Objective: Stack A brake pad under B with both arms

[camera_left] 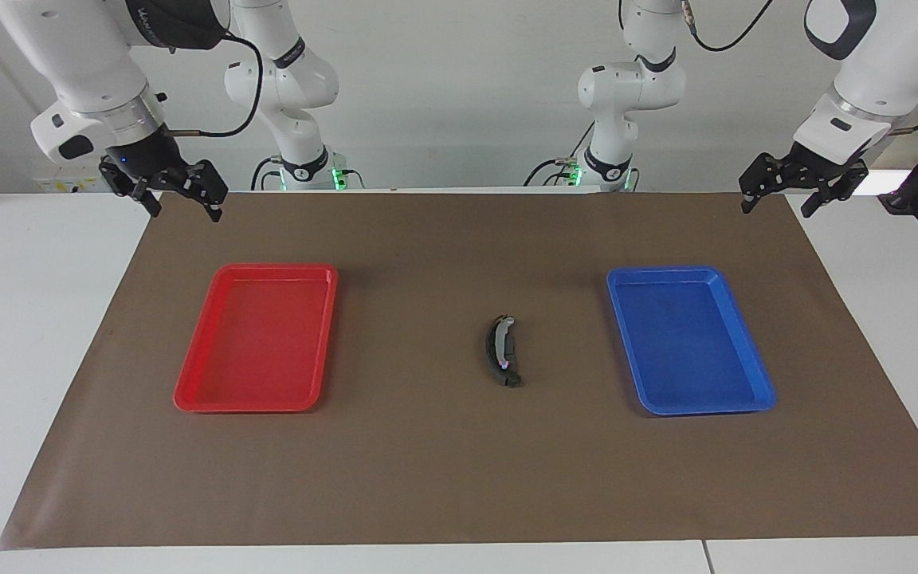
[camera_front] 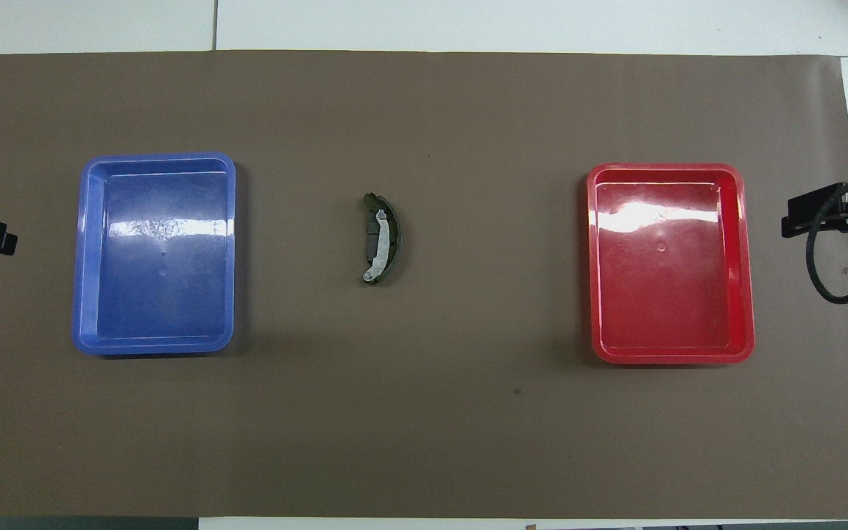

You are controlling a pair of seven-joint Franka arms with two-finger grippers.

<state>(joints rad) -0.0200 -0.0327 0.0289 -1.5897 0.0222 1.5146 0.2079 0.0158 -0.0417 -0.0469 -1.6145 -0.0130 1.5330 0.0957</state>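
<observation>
**Brake pad A and piece B lie together mid-desk, both tools raised at the desk's ends**

Brake pad A (camera_front: pixel 372 234), the short dark-grey one, touches the inner curve of B (camera_front: pixel 387 237), the long crescent with the silvery face. You cannot tell from either view whether A sits partly under B or only against it. The pair rests on the brown mat (camera_left: pixel 443 478), between the two trays and apart from both, closer to the blue one.

You will find the blue tray (camera_left: pixel 754 375) toward the left arm's end of the desk, its floor bare and glossy. The red tray (camera_left: pixel 188 383) sits toward the right arm's end, likewise with nothing in it.

Your left tool (camera_left: pixel 778 206) hangs in the air over the mat's edge at its own end, fingers spread wide and holding nothing. Your right tool (camera_left: pixel 184 209) hangs over the mat's edge at its end, fingers also spread wide and holding nothing. Both arms wait.

The mat covers most of the white desk (camera_left: pixel 29 319). A plain white wall (camera_left: pixel 467 96) stands past the arm bases.
</observation>
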